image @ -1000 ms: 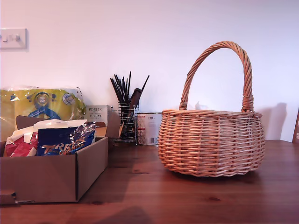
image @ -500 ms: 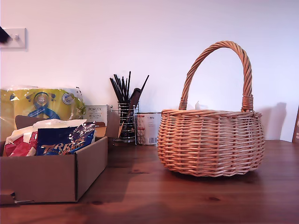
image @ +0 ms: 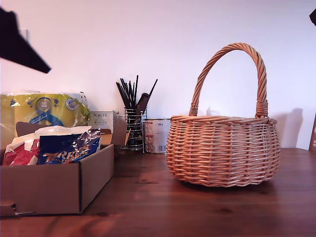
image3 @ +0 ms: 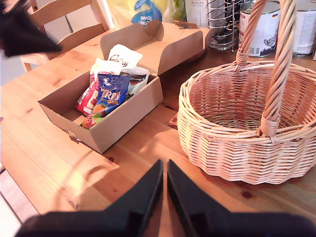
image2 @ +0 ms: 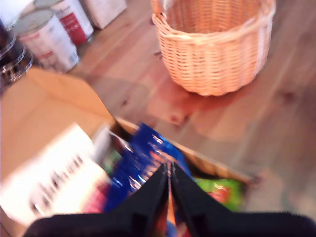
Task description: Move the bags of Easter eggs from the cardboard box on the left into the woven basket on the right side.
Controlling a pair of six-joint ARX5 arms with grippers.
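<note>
The cardboard box (image: 54, 187) stands at the exterior view's left and holds the bags of Easter eggs: a blue one (image: 69, 148), a red-and-white one (image: 22, 154) and a white one (image: 59, 131). My first gripper (image2: 169, 170) is shut and empty, hovering above the blue bag (image2: 143, 158); it shows as a dark blur (image: 39, 65) high over the box. The woven basket (image: 222, 153) stands at the exterior view's right. My second gripper (image3: 164, 173) is shut and empty above bare table, in front of the basket (image3: 237, 143), with the box (image3: 123, 116) farther off.
Behind the box lie a yellow plastic pack (image: 44, 108), a white Porlex carton (image: 101, 121), a wire holder of black sticks (image: 133, 123) and a tin can (image: 157, 136). A wooden chair (image3: 64, 17) stands beyond the table. A dark piece of an arm (image: 313, 16) shows in the exterior view's top right corner.
The first gripper has swung into the exterior view's upper left, coming down towards the box. A dark arm piece has appeared in the top right corner. Bags, box and basket have not moved.
</note>
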